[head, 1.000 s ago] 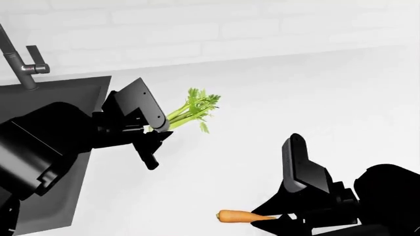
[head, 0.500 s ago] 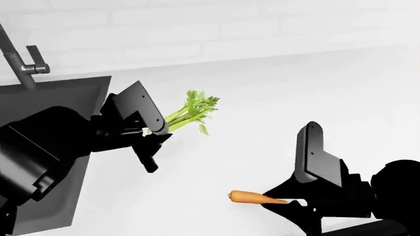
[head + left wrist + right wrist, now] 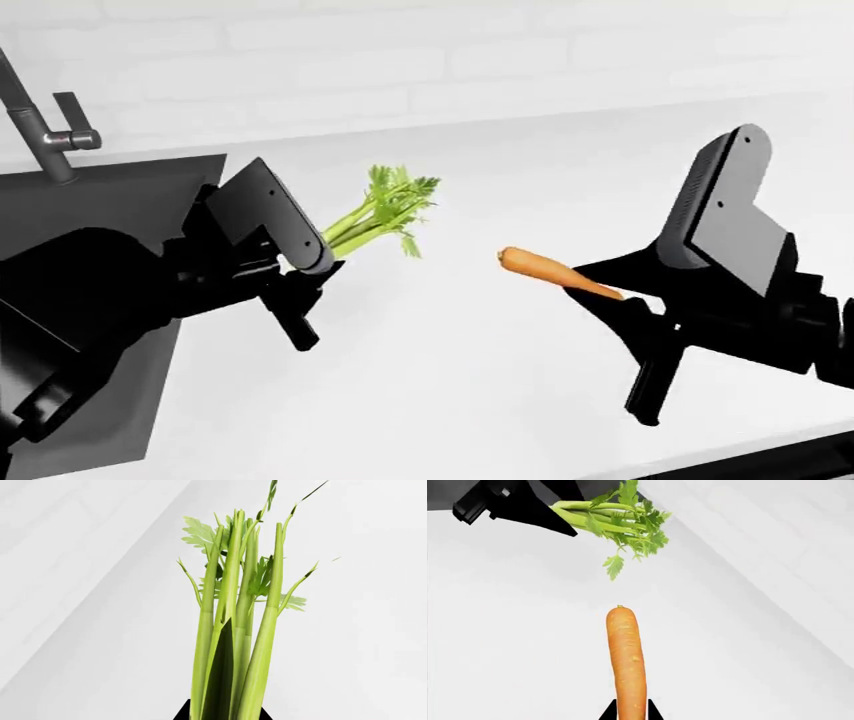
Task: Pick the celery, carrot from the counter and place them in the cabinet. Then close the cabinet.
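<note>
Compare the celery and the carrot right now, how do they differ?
The celery is a green bunch of stalks with leafy tops; the carrot is one smooth orange taper. The celery sits in the left gripper, the carrot in the right gripper. Both are gripped by one end, above the counter.

The sink [image 3: 94, 200] is set into the worktop [image 3: 441, 380] at the left, with the faucet [image 3: 40, 130] at its rear edge against the back wall [image 3: 400, 60]. The left end effector [image 3: 310, 268] sits just right of the sink and carries the celery [image 3: 380, 215], whose leafy tops point right and toward the wall. The right end effector [image 3: 617, 297] sits well to the right and carries the carrot [image 3: 547, 268], whose free end points left toward the celery; the two items are near but apart, both above the worktop.
</note>
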### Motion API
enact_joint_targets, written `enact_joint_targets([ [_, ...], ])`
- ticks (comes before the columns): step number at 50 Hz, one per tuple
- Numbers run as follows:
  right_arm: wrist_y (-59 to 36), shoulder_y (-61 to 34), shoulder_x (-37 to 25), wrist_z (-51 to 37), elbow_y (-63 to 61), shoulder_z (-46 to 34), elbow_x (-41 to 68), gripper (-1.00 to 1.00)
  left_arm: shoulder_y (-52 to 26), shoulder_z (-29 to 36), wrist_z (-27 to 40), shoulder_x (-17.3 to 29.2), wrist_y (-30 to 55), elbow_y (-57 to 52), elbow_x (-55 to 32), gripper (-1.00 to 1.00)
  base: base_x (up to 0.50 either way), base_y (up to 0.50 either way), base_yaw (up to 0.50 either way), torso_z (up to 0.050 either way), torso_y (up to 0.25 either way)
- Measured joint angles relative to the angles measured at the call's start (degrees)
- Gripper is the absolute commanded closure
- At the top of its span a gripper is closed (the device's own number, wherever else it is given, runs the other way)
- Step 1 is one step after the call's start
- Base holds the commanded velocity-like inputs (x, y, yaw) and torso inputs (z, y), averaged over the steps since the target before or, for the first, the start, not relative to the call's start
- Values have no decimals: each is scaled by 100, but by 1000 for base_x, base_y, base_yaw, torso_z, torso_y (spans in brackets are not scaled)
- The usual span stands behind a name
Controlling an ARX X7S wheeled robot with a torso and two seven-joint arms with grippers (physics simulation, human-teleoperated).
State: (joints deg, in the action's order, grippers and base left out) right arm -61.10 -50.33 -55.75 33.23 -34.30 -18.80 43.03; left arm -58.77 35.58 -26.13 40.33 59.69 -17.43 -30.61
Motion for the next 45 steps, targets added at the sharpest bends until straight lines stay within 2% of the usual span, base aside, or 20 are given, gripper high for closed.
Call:
enact_joint_targets([
  [8, -503, -608, 194, -524, -190, -70, -84, 100, 161, -122, 251, -4, 35, -154, -19, 100, 0, 0, 0, 0, 0],
  [18, -766, -1175, 332, -751, -302, -372, -278, 100, 268, -144, 452, 10, 117, -253, 3, 100, 0, 0, 0, 0, 0],
  [27, -927, -1478, 390, -827, -384, -530, -348, 100, 288, -169, 543, 15, 203, -309, -16, 100, -240, 247, 0, 0, 0],
  [32, -1031, -1647, 428, -856, -385, -630, -379, 100, 273, -194, 595, -3, 247, -344, -56, 100, 46, 491, 0, 0, 0],
  [45, -1264, -2039, 566, -879, -292, -868, -439, 100, 156, -286, 762, -49, 334, -340, -9, 100, 0, 0, 500, 0, 0],
])
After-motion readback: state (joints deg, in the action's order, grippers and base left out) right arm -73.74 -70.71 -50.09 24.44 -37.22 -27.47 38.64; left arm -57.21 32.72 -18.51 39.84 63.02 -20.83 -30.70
